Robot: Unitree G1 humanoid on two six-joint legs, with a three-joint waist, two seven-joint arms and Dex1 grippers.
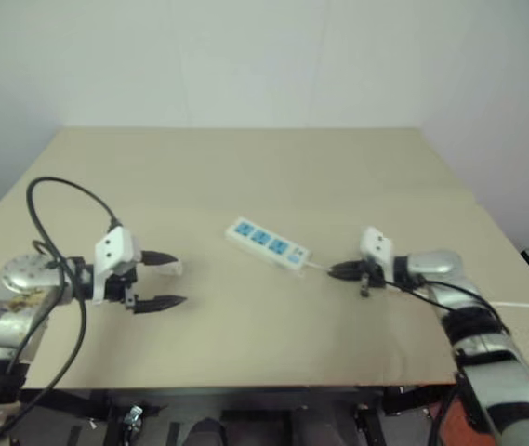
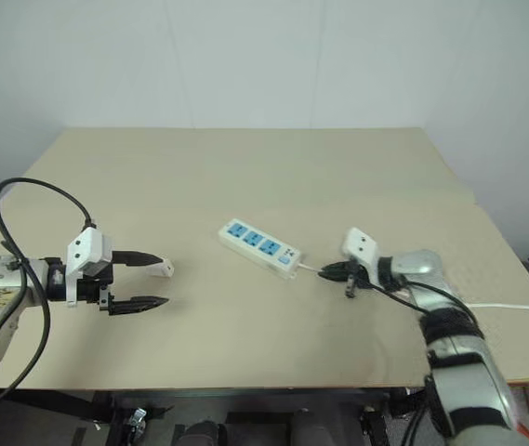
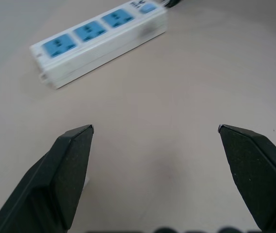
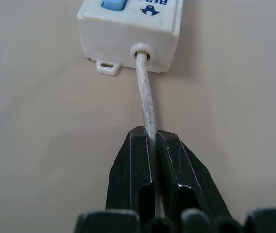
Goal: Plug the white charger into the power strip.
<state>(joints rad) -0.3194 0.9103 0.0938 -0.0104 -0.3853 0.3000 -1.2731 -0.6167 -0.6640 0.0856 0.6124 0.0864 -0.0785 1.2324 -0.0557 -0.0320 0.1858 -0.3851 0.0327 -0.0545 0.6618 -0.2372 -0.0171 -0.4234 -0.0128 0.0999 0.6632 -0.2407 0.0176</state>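
While the right gripper [image 4: 153, 138] has its two black fingers pressed together on the thin white cord [image 4: 145, 99], the power strip [image 1: 267, 243] lies just in front of its tips on the beige table [image 1: 245, 177]. The cord comes out of the switch end of the strip and goes straight between the fingers, so the strip is very near to this gripper but not touched by it. The left gripper [image 1: 167, 283] hovers with its fingers wide apart and nothing between them. A small white charger [image 2: 161, 268] is right at the tip of its farther finger; I cannot tell if they touch. The strip lies well beyond this gripper, slantwise, blue socket faces up.
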